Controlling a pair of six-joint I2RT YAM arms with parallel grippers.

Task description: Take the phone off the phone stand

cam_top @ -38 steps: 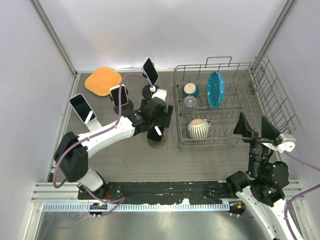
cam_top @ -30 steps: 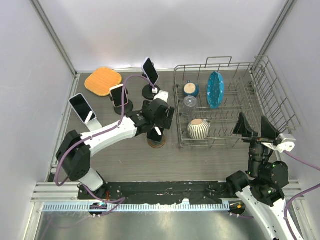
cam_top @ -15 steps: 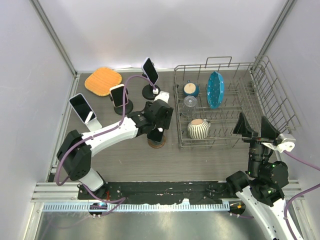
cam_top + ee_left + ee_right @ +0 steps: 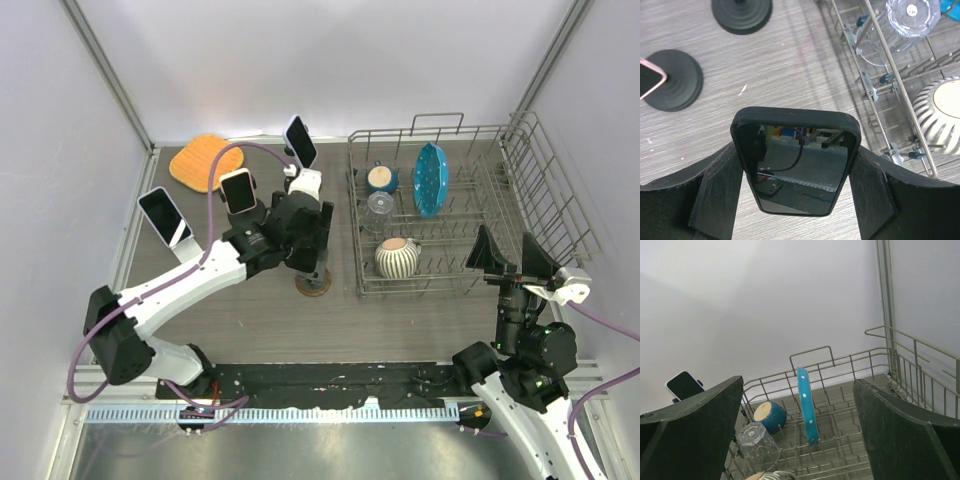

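My left gripper point(image 4: 308, 245) is shut on a black phone point(image 4: 796, 165), one finger point(image 4: 720, 192) on each long edge. It holds the phone in the air, screen toward the wrist camera. In the top view the gripper hides most of the phone. The round wooden phone stand point(image 4: 314, 286) sits bare on the table just in front of the gripper. My right gripper point(image 4: 512, 256) is open and empty, raised by the near right corner of the dish rack point(image 4: 530, 150); it also shows in the right wrist view point(image 4: 799, 427).
Three other phones stand on two black stands and a white one at the back left point(image 4: 299, 142), point(image 4: 237, 190), point(image 4: 165, 217). An orange pad point(image 4: 200, 160) lies behind them. The rack holds a teal plate point(image 4: 431, 178), a blue bowl point(image 4: 381, 178), a glass point(image 4: 379, 207) and a striped bowl point(image 4: 396, 257).
My left gripper has closed on the phone at the wooden stand and lifted it up. The stand now shows bare. The right arm has not moved.
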